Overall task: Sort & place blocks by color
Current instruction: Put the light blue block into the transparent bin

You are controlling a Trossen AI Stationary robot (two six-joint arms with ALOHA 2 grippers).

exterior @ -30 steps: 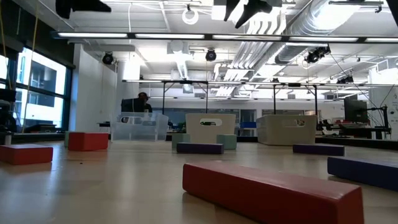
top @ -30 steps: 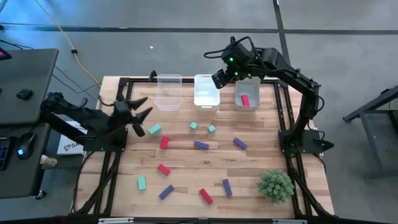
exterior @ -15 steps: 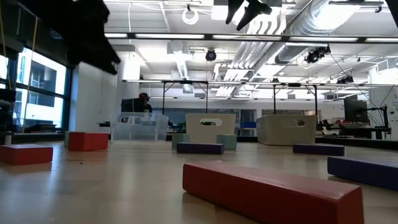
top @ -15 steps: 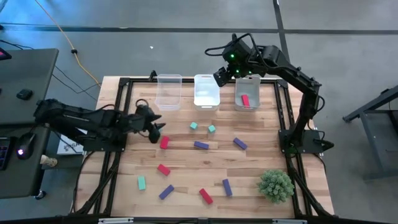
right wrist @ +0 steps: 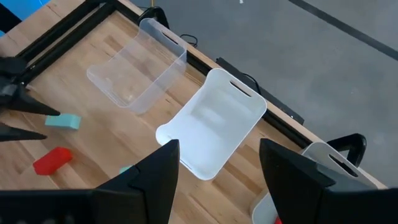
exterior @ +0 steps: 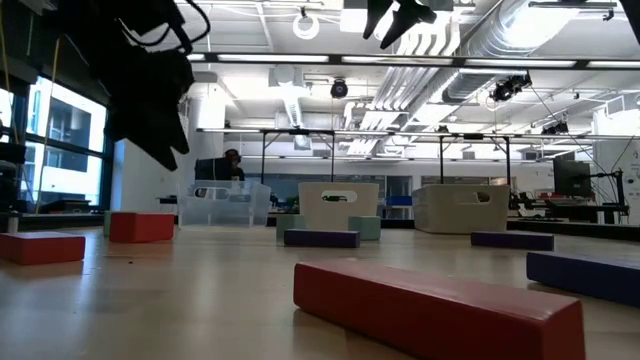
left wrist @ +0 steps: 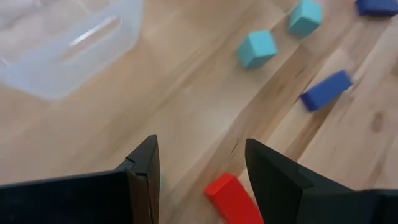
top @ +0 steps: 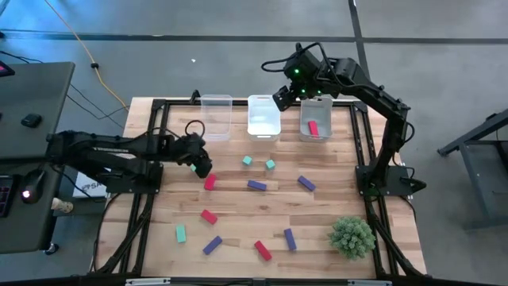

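Barely started: only one red block (top: pixel 313 128) sits sorted, in the right bin (top: pixel 316 133) at the far edge of the table (top: pixel 238 210); the middle bin (top: pixel 263 116) and the left clear bin (top: pixel 215 117) look empty. All the rest is loose on the wood: a teal block (right wrist: pixel 63 121) just beside the left gripper's (top: pixel 202 166) tips, a red block (top: pixel 209 182) right under and near-side of it, two teal cubes (top: pixel 248 160) mid-table with one (top: pixel 271 164) slightly right, a purple bar (top: pixel 256 185) centre, another purple bar (top: pixel 306 183) to its right, a red block (top: pixel 209 215) left of centre, a teal block (top: pixel 180 233) near-left, a purple bar (top: pixel 212 245) by it, a red bar (top: pixel 263 250) at the near edge, and a purple bar (top: pixel 290 238) right of that. The left gripper hovers low over the table's left-centre, fingers (left wrist: pixel 143 168) spread and holding nothing, the red block showing between them in the wrist view; likely lining up a pick there. The right gripper (top: pixel 279 98) hangs high over the far edge between the middle and right bins, fingers (right wrist: pixel 158 168) spread, empty, waiting. A green plant ball (top: pixel 352 236) sits near-right, not part of the sort. Eleven loose blocks left, all three colours
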